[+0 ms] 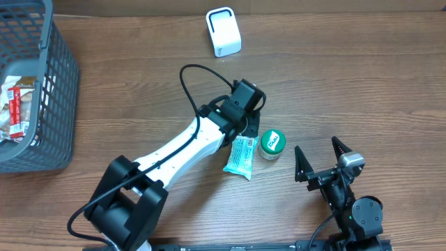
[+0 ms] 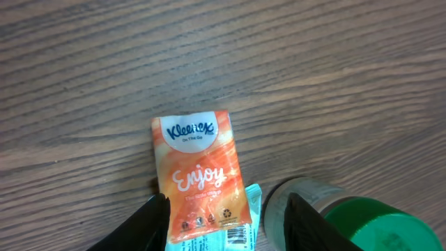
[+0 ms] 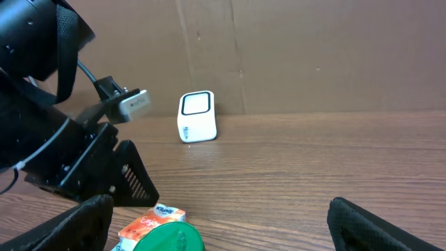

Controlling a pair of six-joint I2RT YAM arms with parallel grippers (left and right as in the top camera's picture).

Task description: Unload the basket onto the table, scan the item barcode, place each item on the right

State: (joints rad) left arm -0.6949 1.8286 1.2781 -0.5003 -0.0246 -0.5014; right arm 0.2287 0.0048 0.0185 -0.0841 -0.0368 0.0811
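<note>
Kleenex pack (image 2: pixel 197 174) between fingers (image 2: pixel 146 226) of left hand (image 2: pixel 228 213)

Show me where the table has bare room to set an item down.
Bare wood lies right of the white box-shaped scanner, and between the grey plastic basket and the left arm. Crowded: the teal packet and green-lidded jar by the left fingers.

Grey basket (image 1: pixel 59 90) holding packets (image 1: pixel 15 111) stands on the wooden table (image 1: pixel 348 70), far left.

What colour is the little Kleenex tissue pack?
The tissue pack is orange with white writing, best seen in the left wrist view.
</note>
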